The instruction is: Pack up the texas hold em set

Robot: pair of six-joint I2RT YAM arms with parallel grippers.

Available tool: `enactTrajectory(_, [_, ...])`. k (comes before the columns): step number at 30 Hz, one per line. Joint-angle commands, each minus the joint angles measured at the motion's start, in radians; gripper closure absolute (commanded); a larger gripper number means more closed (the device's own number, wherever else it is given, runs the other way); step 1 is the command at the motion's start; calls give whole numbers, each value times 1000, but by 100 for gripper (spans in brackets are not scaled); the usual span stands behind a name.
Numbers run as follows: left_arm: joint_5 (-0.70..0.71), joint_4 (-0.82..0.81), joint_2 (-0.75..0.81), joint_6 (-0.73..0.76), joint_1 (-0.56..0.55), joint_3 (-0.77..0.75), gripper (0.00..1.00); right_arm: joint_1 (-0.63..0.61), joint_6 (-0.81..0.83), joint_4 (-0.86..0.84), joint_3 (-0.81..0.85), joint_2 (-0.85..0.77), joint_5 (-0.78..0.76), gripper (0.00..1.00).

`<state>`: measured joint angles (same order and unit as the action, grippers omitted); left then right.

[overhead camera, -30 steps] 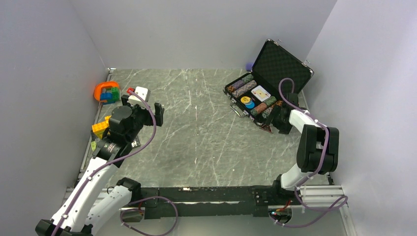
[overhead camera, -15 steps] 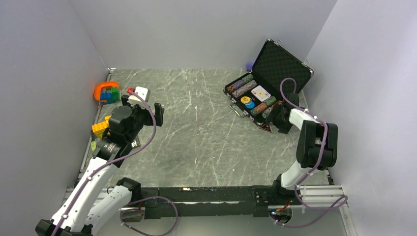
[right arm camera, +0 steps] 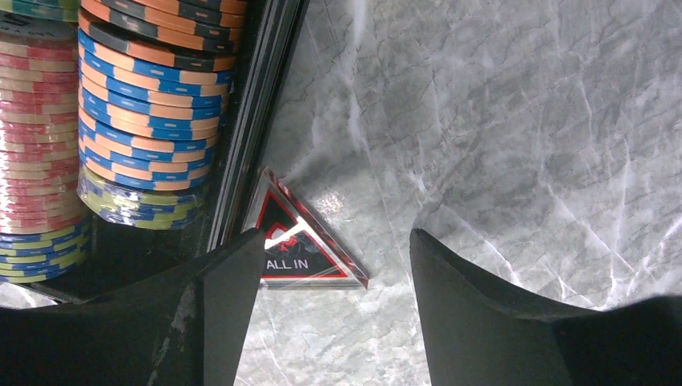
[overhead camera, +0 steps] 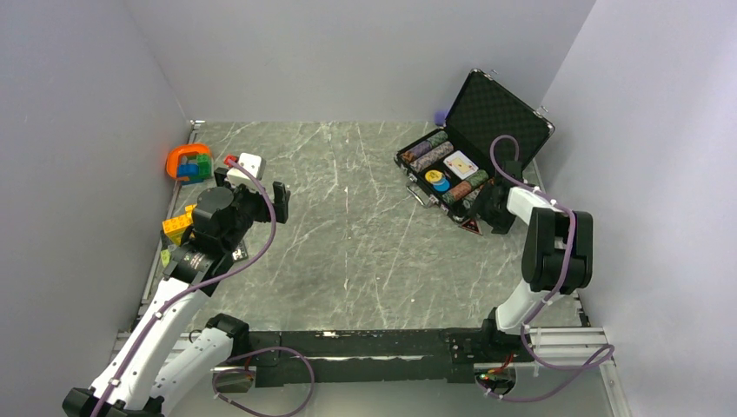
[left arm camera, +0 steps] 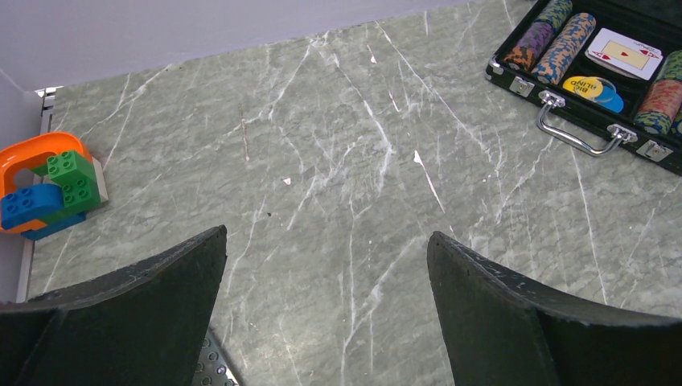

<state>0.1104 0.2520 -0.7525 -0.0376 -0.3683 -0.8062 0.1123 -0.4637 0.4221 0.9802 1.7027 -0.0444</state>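
The black briefcase lies open at the back right with its lid up. Inside it are rows of poker-chip stacks, a card deck, a yellow disc and a blue disc. A black and red triangular "ALL IN" marker lies flat on the table against the case's outer edge. My right gripper hangs open just over it, with the left finger covering the marker's corner and nothing gripped. My left gripper is open and empty over the left side of the table, far from the case.
An orange ring with green and blue toy blocks sits at the far left edge, and yellow blocks lie nearer along the same edge. A purple object shows behind the case. Grey walls close in the table on three sides.
The right arm has shifted slightly left and back, while its gripper stays by the case's near corner. The left arm has not moved.
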Motion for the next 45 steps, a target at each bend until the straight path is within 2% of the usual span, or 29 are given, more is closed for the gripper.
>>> enactTrajectory(1, [2, -27, 12, 9, -4, -4, 2, -89, -83, -196, 18, 81, 164, 28])
enactTrajectory(11, [5, -27, 15, 9, -4, -3, 2, -153, -100, -131, -28, 83, 67, 28])
enactTrajectory(17, [1, -28, 17, 7, -4, -3, 2, -171, -88, -3, -55, 66, -59, 32])
enactTrajectory(35, [-8, -33, 12, 3, -4, -1, 2, -208, -50, 106, -232, -121, -16, 40])
enactTrajectory(38, [-3, -28, 10, 4, -4, -2, 2, -210, -15, 110, -223, -147, -3, 35])
enactTrajectory(42, [0, -31, 12, 6, -4, 0, 2, -212, 31, 113, -205, -188, 3, 23])
enactTrajectory(45, [2, -30, 9, 6, -4, -1, 2, -214, 52, 117, -201, -204, -1, 19])
